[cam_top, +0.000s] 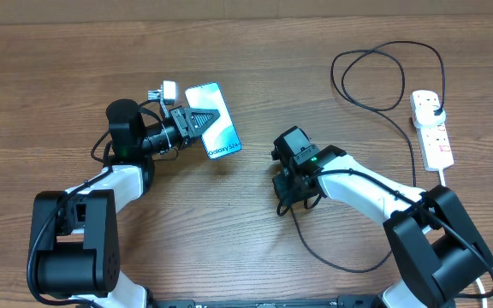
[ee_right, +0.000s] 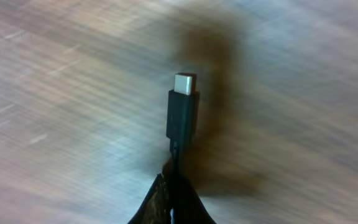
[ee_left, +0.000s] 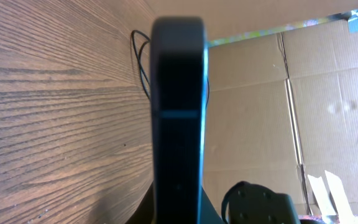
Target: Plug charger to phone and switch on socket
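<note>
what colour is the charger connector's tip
Silver charger tip, black body; best in the right wrist view.

One phone (cam_top: pixel 215 128). One charger (ee_right: pixel 183 112): a single black cable with one metal-tipped connector and one black plug (cam_top: pixel 436 109). One socket (cam_top: pixel 432 128), a white power strip. Two robot arms, the left arm (cam_top: pixel 118 180) and the right arm (cam_top: pixel 362 184), each ending in one pair of fingers, so four fingers in all. One wooden bench (cam_top: pixel 246 257) under everything. Cardboard boxes (ee_left: pixel 260 112) stand behind the bench in the left wrist view; their number cannot be told
</note>
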Motion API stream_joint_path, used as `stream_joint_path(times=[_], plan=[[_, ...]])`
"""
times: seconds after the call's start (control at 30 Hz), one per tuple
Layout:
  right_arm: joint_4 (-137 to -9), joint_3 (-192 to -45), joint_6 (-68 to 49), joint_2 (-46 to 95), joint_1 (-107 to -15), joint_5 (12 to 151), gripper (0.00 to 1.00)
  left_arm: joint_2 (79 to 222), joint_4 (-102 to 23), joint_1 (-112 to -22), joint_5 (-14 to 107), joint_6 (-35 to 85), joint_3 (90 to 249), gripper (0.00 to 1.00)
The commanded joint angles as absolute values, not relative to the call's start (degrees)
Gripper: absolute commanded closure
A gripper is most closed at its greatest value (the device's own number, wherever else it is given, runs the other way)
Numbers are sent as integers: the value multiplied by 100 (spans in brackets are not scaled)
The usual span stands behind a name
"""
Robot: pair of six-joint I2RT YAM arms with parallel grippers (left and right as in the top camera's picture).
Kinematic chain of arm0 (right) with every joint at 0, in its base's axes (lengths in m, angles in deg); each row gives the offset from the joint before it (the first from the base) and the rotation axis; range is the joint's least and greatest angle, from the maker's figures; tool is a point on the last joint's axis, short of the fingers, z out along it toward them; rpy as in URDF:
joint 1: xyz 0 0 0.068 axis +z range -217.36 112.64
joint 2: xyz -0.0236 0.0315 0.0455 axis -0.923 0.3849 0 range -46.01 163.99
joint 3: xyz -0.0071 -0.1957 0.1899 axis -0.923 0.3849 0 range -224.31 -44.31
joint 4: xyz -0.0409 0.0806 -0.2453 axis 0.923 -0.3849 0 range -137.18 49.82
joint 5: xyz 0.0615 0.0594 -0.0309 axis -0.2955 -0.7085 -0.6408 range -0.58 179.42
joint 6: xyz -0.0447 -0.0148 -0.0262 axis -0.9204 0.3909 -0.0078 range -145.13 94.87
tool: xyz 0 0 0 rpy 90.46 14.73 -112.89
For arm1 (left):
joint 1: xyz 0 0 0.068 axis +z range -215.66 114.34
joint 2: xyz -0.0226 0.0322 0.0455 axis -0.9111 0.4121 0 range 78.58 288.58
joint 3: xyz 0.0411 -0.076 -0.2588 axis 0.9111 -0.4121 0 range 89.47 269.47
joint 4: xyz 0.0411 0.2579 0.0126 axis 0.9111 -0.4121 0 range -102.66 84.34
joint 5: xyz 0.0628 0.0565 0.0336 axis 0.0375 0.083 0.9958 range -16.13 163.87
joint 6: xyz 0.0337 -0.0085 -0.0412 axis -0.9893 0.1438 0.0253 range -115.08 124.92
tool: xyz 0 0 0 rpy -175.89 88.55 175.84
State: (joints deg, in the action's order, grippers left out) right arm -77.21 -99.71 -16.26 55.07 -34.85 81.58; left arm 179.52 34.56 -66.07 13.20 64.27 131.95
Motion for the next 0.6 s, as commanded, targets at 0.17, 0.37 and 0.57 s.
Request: stream_joint_path(times=[0.17, 0.37, 0.57], plan=[[-7365, -10120, -2096, 5295, -4025, 4414, 96, 17860, 3531, -6589, 1233, 6453, 13313, 96], [-7282, -10118, -2435, 5293, -4043, 3011, 96, 17860, 3727, -6589, 1207, 6833, 13313, 96], [-6827, -10118, -2433, 5293, -4051, 2159, 96, 17860, 4435, -6589, 1014, 7408, 13313, 95]])
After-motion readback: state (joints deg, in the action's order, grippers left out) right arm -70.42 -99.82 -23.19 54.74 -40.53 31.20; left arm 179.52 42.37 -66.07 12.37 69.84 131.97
